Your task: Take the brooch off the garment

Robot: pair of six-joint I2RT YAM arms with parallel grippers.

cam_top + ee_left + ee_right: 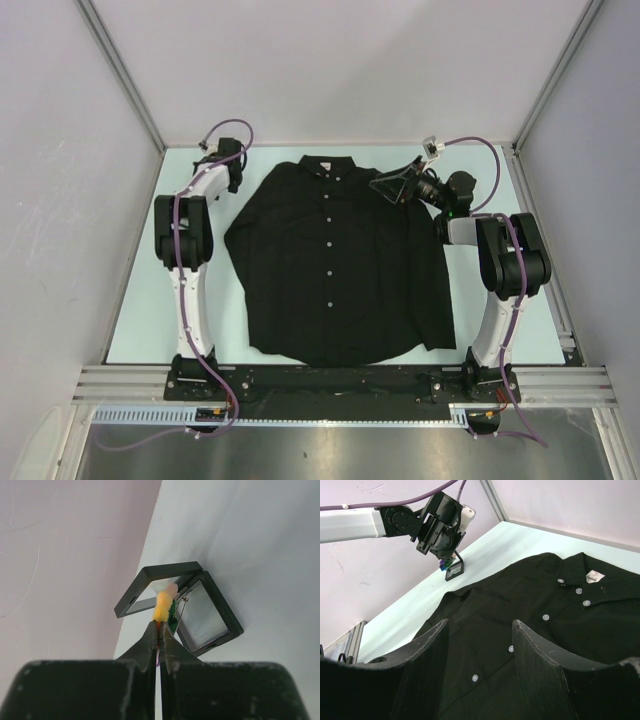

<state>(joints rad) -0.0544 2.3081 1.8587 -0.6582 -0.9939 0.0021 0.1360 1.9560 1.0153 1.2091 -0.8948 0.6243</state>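
The black button-up shirt [335, 265] lies flat on the table, collar at the far side; it also shows in the right wrist view [545, 590]. My left gripper [160, 626] is shut on the brooch [164, 605], seen edge-on with yellow, pink and green petals and a thin wire pin. It holds the brooch just above an open black hinged box [205, 617] at the table's far left corner. In the right wrist view the left gripper [442, 560] hangs over that box [454, 569]. My right gripper [480, 622] is open and empty above the shirt's shoulder area.
The pale walls of the enclosure stand close behind the box [60, 555] and along both sides. Metal frame rails [120, 70] run up the corners. The right arm [505, 255] stands beside the shirt's right edge; the left arm [185, 230] stands beside its left sleeve.
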